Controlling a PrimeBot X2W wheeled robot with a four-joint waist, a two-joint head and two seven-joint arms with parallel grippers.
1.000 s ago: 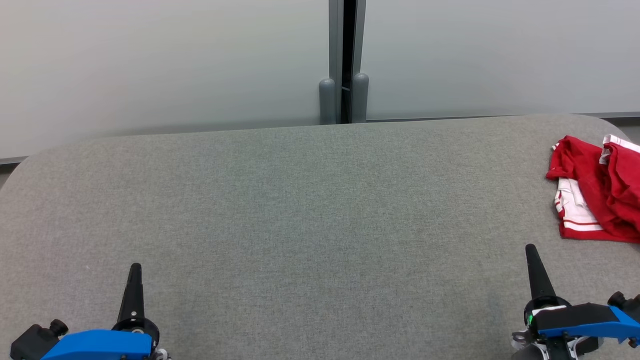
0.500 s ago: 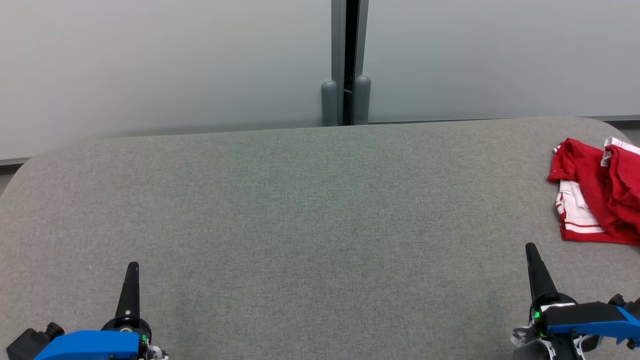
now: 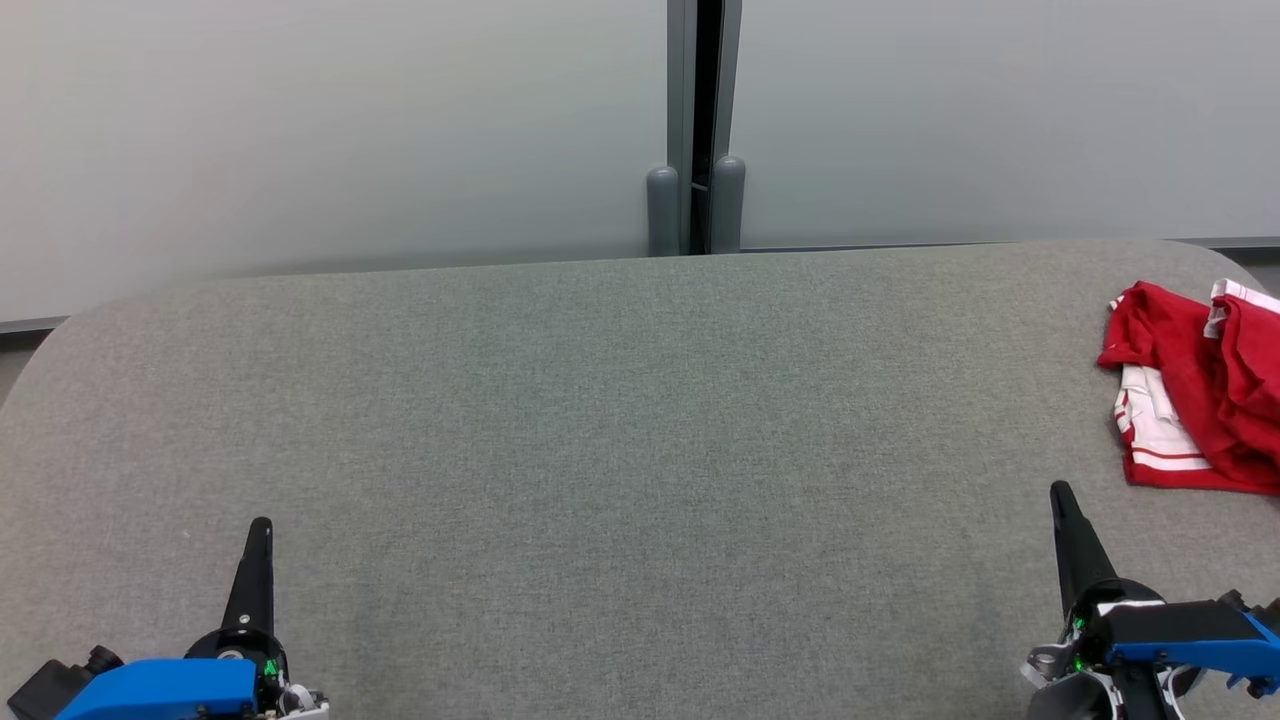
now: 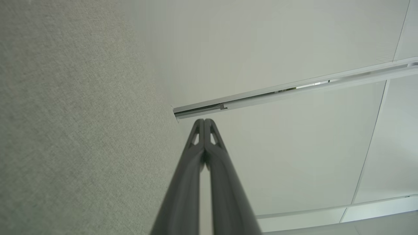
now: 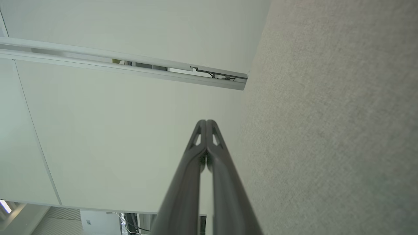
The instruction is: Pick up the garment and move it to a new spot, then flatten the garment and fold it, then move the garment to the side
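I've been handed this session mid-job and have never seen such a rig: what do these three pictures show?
It is a two-armed robot at a grey cloth-covered table. The wide picture comes from its head, looking down. The left arm shows at lower left and the right arm at lower right, each ending in dark jaws that are pressed shut and hold nothing. The other two pictures come from wrist cameras looking along those jaws, past the table to pale wall panels. A crumpled red and white garment lies at the table's right edge, apart from both arms.
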